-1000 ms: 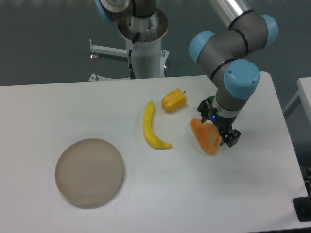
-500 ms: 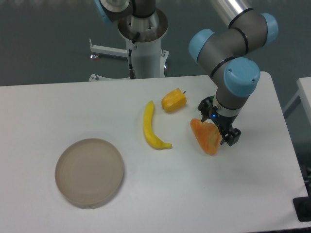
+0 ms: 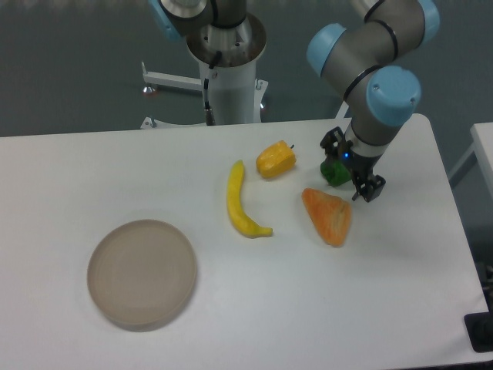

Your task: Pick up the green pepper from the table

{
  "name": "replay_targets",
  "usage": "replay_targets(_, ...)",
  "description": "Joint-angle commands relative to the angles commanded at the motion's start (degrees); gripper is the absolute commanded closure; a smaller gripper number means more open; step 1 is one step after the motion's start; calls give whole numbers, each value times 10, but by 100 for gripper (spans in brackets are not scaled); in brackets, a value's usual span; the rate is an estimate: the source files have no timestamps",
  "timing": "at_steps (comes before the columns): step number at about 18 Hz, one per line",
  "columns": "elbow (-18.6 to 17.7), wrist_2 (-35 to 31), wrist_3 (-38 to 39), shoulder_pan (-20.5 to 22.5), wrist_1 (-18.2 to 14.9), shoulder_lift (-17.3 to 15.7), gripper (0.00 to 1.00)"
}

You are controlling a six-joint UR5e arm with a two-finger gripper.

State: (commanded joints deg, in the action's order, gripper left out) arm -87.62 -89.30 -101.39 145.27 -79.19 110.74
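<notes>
The green pepper (image 3: 334, 173) is small, dark green and glossy. It lies on the white table (image 3: 254, 324) beside my open gripper, right of centre. Part of the pepper is hidden by the gripper body. The arm reaches down from the upper right.
An orange wedge-shaped piece (image 3: 328, 216) lies just below the gripper. A yellow-orange pepper (image 3: 276, 159) lies to its left, a yellow banana (image 3: 240, 202) further left. A round beige-grey plate (image 3: 142, 273) sits at the front left. The robot base column (image 3: 229, 69) stands behind the table.
The gripper has risen and moved back from the orange wedge, towards the green pepper, which now shows more clearly. The other objects have not moved.
</notes>
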Motion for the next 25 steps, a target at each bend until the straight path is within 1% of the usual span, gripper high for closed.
replay_targets(1, -6, -1, -24, 6, 0, -1, 0)
replay_targets(6, -18, -1, -51, 35, 1, 2, 0)
replay_targets(9, -31, 0, -50, 31, 4, 4, 0)
replay_targets(11, -57, 0, -50, 27, 34, 6, 0)
replay_targets(13, -94, 0, -55, 27, 79, 4, 0)
replay_targets(14, -105, 0, -60, 27, 98, 3, 0)
replay_targets(15, -111, -1, -62, 27, 108, 3, 0)
replay_targets(16, -110, -2, -62, 26, 110, 4, 7)
replay_targets(17, -110, -2, -62, 26, 108, 4, 34)
replay_targets(18, -108, -3, -62, 26, 105, 4, 52)
replay_targets(19, -102, -3, -62, 26, 102, 4, 78)
replay_targets(20, -100, -4, -61, 26, 98, 4, 86)
replay_targets(22, -90, -35, -56, 26, 71, 1, 87)
replay_targets(23, -77, -38, -55, 26, 60, 0, 86)
replay_targets(25, -29, -38, -55, 26, 20, 1, 87)
